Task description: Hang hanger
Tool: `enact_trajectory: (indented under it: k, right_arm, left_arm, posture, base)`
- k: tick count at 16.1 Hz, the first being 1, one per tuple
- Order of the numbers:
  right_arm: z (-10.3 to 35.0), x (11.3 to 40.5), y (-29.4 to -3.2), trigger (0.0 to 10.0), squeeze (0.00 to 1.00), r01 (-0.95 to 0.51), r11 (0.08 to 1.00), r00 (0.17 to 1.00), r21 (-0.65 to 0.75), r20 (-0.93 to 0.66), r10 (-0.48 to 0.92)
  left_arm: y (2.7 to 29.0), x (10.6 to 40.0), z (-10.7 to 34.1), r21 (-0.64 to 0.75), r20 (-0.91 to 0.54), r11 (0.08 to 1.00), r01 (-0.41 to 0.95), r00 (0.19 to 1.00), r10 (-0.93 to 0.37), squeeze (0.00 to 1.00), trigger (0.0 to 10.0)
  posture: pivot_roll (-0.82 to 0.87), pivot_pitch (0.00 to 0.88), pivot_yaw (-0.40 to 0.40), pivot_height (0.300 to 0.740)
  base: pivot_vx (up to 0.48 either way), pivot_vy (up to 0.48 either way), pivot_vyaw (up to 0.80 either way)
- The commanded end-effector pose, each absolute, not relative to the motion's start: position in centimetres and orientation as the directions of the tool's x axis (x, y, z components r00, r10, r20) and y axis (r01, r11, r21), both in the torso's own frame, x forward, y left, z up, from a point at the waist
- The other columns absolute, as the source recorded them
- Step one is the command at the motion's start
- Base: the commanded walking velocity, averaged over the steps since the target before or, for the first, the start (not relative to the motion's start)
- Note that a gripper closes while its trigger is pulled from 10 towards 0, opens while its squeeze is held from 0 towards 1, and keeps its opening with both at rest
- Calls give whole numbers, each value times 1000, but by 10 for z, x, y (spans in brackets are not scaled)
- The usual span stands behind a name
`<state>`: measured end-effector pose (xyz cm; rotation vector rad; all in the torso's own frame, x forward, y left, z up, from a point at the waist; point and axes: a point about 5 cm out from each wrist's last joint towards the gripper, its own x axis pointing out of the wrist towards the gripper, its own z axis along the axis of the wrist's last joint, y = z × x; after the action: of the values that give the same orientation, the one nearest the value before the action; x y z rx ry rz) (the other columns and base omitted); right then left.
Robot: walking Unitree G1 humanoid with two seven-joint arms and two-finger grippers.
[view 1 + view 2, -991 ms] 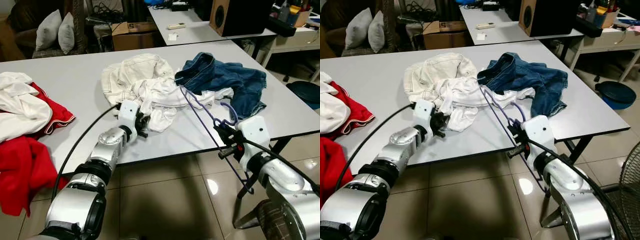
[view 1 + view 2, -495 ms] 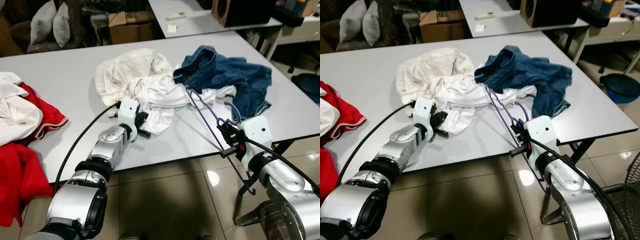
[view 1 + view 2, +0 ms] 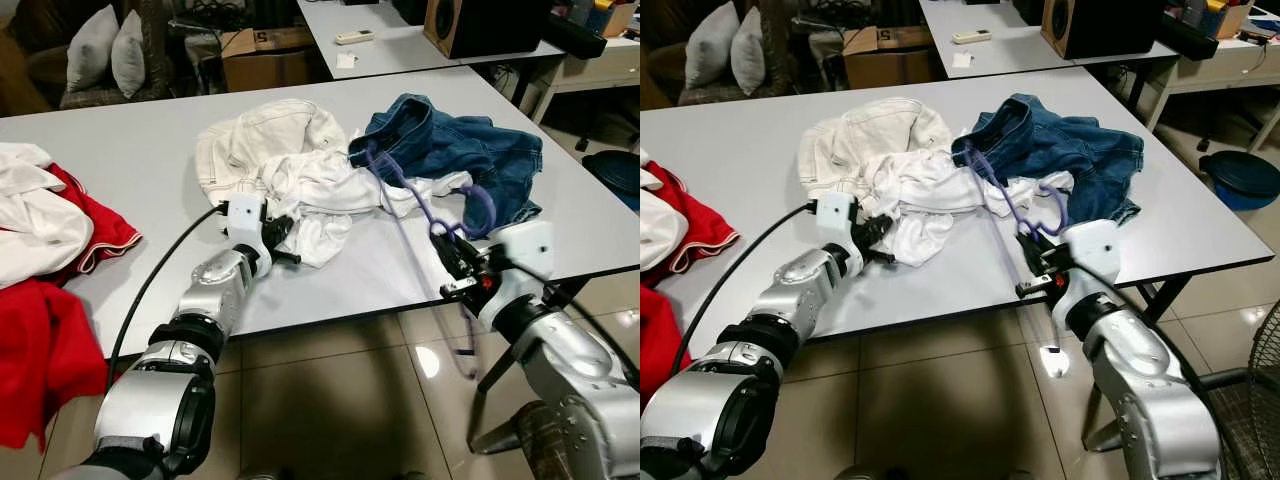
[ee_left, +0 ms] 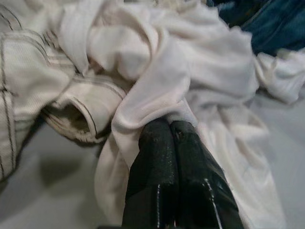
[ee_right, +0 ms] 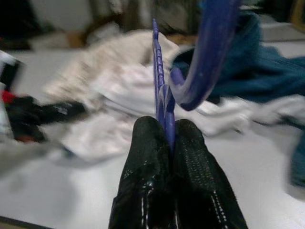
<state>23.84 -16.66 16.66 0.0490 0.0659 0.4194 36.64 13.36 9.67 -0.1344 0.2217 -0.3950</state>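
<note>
A purple plastic hanger [image 3: 400, 195] slants from the clothes pile down past the table's front edge, blurred by motion. My right gripper [image 3: 452, 262] is shut on its bar near the hook [image 3: 482, 208]; the right wrist view has the hanger [image 5: 159, 67] pinched between the black fingertips [image 5: 188, 138]. My left gripper [image 3: 285, 242] is shut on the lower fold of a white garment [image 3: 320, 190], and the left wrist view shows that white cloth [image 4: 157, 90] held at the tips. The hanger's far end lies where the white garment meets the blue jeans [image 3: 460, 150].
A cream garment [image 3: 250, 140] is piled behind the white one on the grey table [image 3: 140, 150]. Red and white clothes [image 3: 50, 230] lie at the table's left end. A second table [image 3: 400, 50] with a speaker stands behind, and a fan [image 3: 1260, 350] stands at the right.
My right gripper has turned and swung the hanger, so its far end now sits higher against the jeans. The left gripper stays shut on the white garment. The camera shifted a little.
</note>
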Motion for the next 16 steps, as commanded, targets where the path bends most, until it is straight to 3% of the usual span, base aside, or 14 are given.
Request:
enact_trajectory:
  k: [1, 4, 6, 9, 12, 13, 14, 15, 16]
  right_arm:
    - [175, 232, -166, 10000, 0, -472, 876, 881, 101, 22, 473]
    - [183, 218, -163, 10000, 0, -632, 754, 774, 177, 107, 624]
    - [185, 215, -164, 10000, 0, -664, 722, 747, 194, 134, 652]
    - [187, 215, -167, 10000, 0, -664, 720, 747, 201, 152, 647]
    - [189, 218, -173, 10000, 0, -606, 781, 796, 155, 140, 590]
    - [190, 228, -182, 10000, 0, -477, 878, 877, 35, 91, 472]
    - [192, 237, -191, 10000, 0, -334, 939, 937, -79, 79, 340]
    - [194, 240, -198, 10000, 0, -233, 962, 966, -141, 81, 246]
    - [196, 241, -201, 10000, 0, -198, 963, 973, -184, 85, 216]
  left_arm:
    - [138, 372, 110, -165, -135, 914, 371, 909, -393, 0, 0]
    - [146, 371, 113, -185, -104, 913, 365, 916, -387, 0, 0]
    - [148, 371, 114, -191, -92, 913, 360, 920, -382, 0, 0]
    - [150, 370, 114, -187, -92, 914, 359, 920, -380, 0, 0]
    - [145, 367, 108, -120, -129, 915, 385, 908, -399, 0, 0]
    - [141, 366, 105, -55, -160, 921, 385, 907, -389, 0, 10000]
    - [134, 366, 104, -49, -164, 917, 397, 902, -399, 0, 10000]
    - [129, 366, 104, -60, -163, 914, 402, 899, -406, 643, 10000]
    - [123, 367, 104, -69, -163, 907, 416, 892, -422, 1000, 10000]
  posture:
    - [-41, 0, 88, 740]
    - [-42, 0, 83, 740]
    - [-39, 0, 78, 740]
    - [-40, 0, 77, 740]
    - [-42, 0, 76, 740]
    - [-48, 0, 76, 740]
    - [-50, 0, 74, 740]
    - [-53, 0, 72, 740]
    - [-57, 0, 73, 740]
  base:
    - [0, 0, 0]
    - [0, 0, 0]
    - [0, 0, 0]
    - [0, 0, 0]
    - [0, 0, 0]
    - [0, 0, 0]
    - [0, 0, 0]
    - [0, 0, 0]
    - [0, 0, 0]
